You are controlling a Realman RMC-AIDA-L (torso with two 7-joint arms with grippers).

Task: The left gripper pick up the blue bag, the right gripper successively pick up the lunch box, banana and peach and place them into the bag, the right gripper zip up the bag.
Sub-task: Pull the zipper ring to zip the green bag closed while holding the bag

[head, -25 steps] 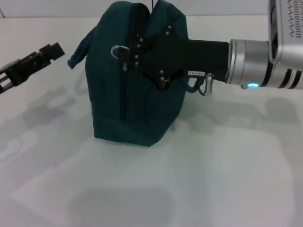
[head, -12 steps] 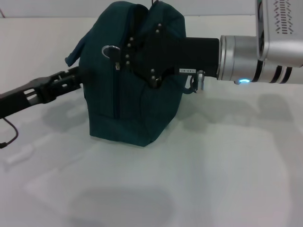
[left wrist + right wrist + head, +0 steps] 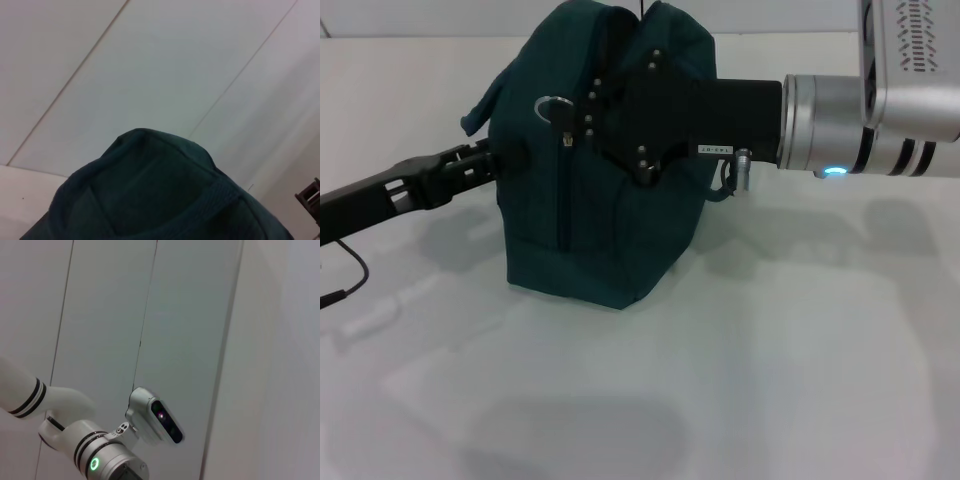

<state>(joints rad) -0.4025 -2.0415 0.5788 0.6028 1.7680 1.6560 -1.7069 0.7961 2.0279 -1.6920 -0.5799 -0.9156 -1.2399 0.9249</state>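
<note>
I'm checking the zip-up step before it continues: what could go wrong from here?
The blue bag stands upright on the table with the left end effector against its side, so a further push might tip or slide it. The right end effector is up against the bag's top by the ring zipper pull; its hold is hidden, so it may slip off the pull.

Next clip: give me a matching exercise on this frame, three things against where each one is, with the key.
Things:
1. blue bag
2. left gripper
3. right gripper
4. ring zipper pull

Places:
A. reaching in against the bag's left side
B. standing upright on the white table
C. up at the bag's top, by the zipper
D. hanging at the zipper's upper end

Pairs: 1-B, 2-A, 3-C, 4-D
</note>
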